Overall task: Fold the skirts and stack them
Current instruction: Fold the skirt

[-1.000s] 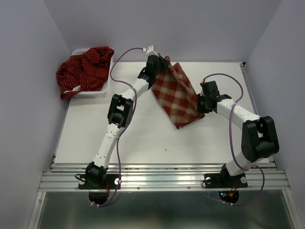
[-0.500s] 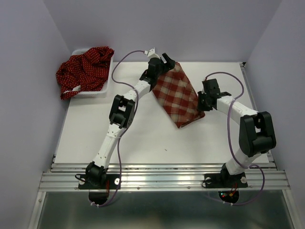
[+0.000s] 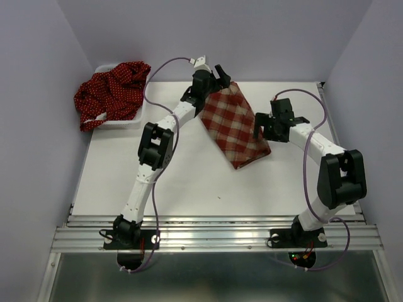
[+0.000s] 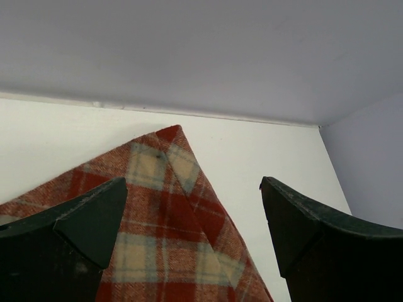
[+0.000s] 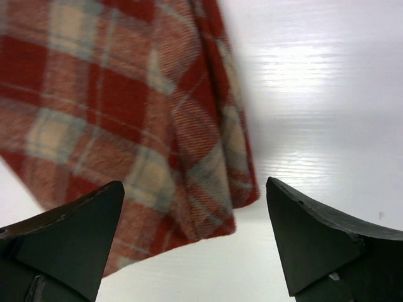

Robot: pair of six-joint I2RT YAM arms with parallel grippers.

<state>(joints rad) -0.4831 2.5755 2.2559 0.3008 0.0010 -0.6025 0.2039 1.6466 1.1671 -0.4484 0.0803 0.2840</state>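
- The plaid skirt (image 3: pixel 236 129) is lying folded on the white tabletop (image 3: pixel 189 182), right of centre, running diagonally from the far edge towards the near right.
- The left end effector (image 3: pixel 218 77) is hovering at the skirt's far corner with its fingers spread wide and gripping nothing. In the left wrist view that pointed corner (image 4: pixel 170 233) is showing between the two fingertips (image 4: pixel 94 214).
- The right end effector (image 3: pixel 266 119) is sitting just beside the skirt's right-hand edge, likewise released. In the right wrist view the skirt's lower corner (image 5: pixel 126 94) is lying between and below the spread fingers.
- The dotted dark red skirts (image 3: pixel 113 91) are lying heaped in and over the white basket (image 3: pixel 116 124) at the far left, well apart from both arms.
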